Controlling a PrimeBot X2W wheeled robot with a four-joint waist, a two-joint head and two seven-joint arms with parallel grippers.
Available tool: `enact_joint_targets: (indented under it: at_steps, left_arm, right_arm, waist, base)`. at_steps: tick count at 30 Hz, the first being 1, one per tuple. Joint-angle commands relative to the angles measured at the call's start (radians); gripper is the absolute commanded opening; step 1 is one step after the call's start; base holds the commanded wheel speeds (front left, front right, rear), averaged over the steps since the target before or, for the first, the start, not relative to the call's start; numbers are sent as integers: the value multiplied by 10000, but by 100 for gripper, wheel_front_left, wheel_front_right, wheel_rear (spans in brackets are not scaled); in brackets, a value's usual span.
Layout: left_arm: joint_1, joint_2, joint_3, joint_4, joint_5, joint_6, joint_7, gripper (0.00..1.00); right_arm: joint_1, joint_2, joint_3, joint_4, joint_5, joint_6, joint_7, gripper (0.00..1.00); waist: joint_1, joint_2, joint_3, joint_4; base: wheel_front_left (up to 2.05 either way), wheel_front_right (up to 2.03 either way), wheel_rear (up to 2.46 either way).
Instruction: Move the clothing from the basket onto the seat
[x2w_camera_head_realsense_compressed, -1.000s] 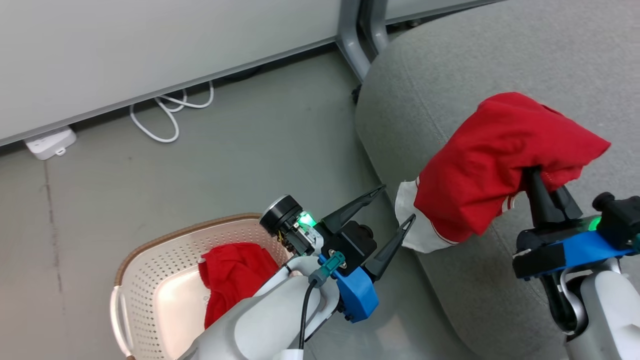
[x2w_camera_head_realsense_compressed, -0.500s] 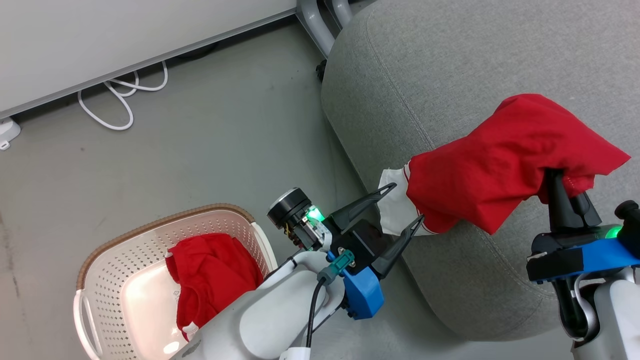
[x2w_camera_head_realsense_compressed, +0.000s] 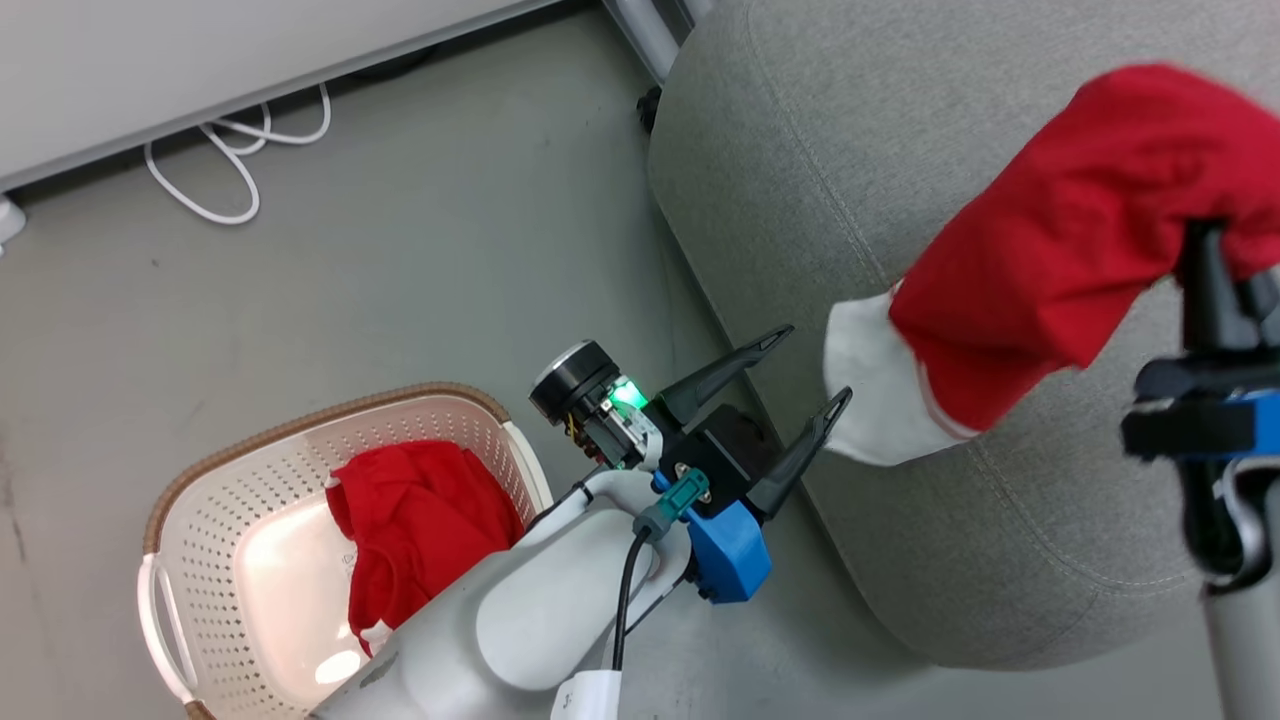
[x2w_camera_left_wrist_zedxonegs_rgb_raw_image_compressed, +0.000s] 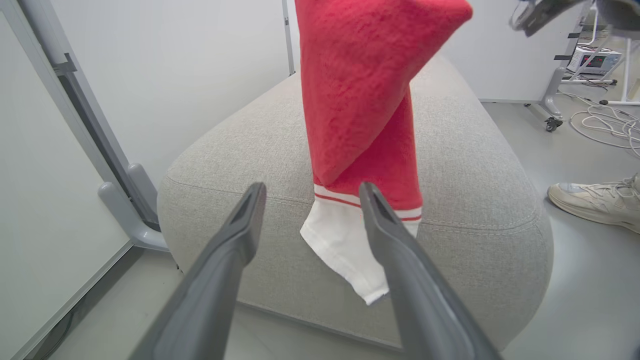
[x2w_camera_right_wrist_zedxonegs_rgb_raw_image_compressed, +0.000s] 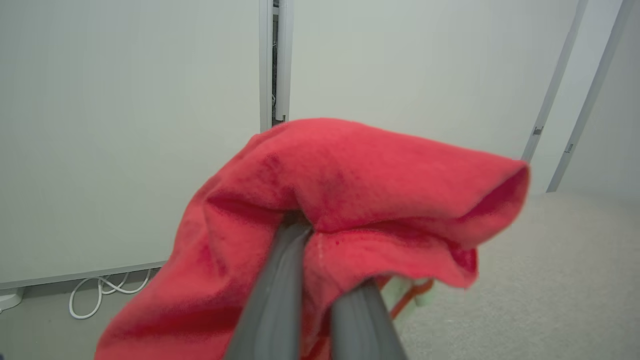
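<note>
My right gripper (x2w_camera_head_realsense_compressed: 1206, 238) is shut on a red garment with a white edge (x2w_camera_head_realsense_compressed: 1040, 250), holding it up above the grey seat (x2w_camera_head_realsense_compressed: 800, 160). Its fingertips are buried in the cloth (x2w_camera_right_wrist_zedxonegs_rgb_raw_image_compressed: 360, 200). In the left wrist view the garment (x2w_camera_left_wrist_zedxonegs_rgb_raw_image_compressed: 360, 100) hangs down, its white end near the seat's front edge (x2w_camera_left_wrist_zedxonegs_rgb_raw_image_compressed: 240, 150). My left gripper (x2w_camera_head_realsense_compressed: 815, 362) is open with nothing in it, its fingers (x2w_camera_left_wrist_zedxonegs_rgb_raw_image_compressed: 240, 235) pointing at that white end from just in front of the seat. A second red garment (x2w_camera_head_realsense_compressed: 420, 510) lies in the cream basket (x2w_camera_head_realsense_compressed: 250, 430) on the floor at the lower left.
White cables (x2w_camera_head_realsense_compressed: 220, 170) lie on the grey floor by the pale wall panel. A grey frame leg (x2w_camera_head_realsense_compressed: 645, 30) stands at the seat's far corner. A person's shoe (x2w_camera_left_wrist_zedxonegs_rgb_raw_image_compressed: 595, 200) and a wheeled stand with cables (x2w_camera_left_wrist_zedxonegs_rgb_raw_image_compressed: 550, 110) are beyond the seat.
The head camera has shifted. My right gripper has lifted the red garment higher over the seat, so its white end now hangs free. My left gripper stays open in place.
</note>
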Motion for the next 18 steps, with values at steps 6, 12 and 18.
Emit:
enact_joint_targets:
  at_steps: [6, 12, 18]
  left_arm:
    - [-489, 130, 163, -2, 224, 113, -27, 100]
    - [-1027, 211, 165, 24, 435, 161, -22, 100]
    - [-1756, 205, 126, -56, 649, 236, 33, 100]
  right_arm:
    - [-1886, -912, -627, -389, -124, 1, -13, 0]
    - [-3565, -2049, -1586, -411, -94, 1, -11, 0]
    - [-4597, -3316, -2881, 122, -62, 1, -11, 0]
  waist:
    - [0, -1, 839, 146]
    - [0, -1, 1807, 359]
    - [0, -1, 2902, 674]
  base:
    - [0, 0, 0]
    - [0, 0, 0]
    - [0, 0, 0]
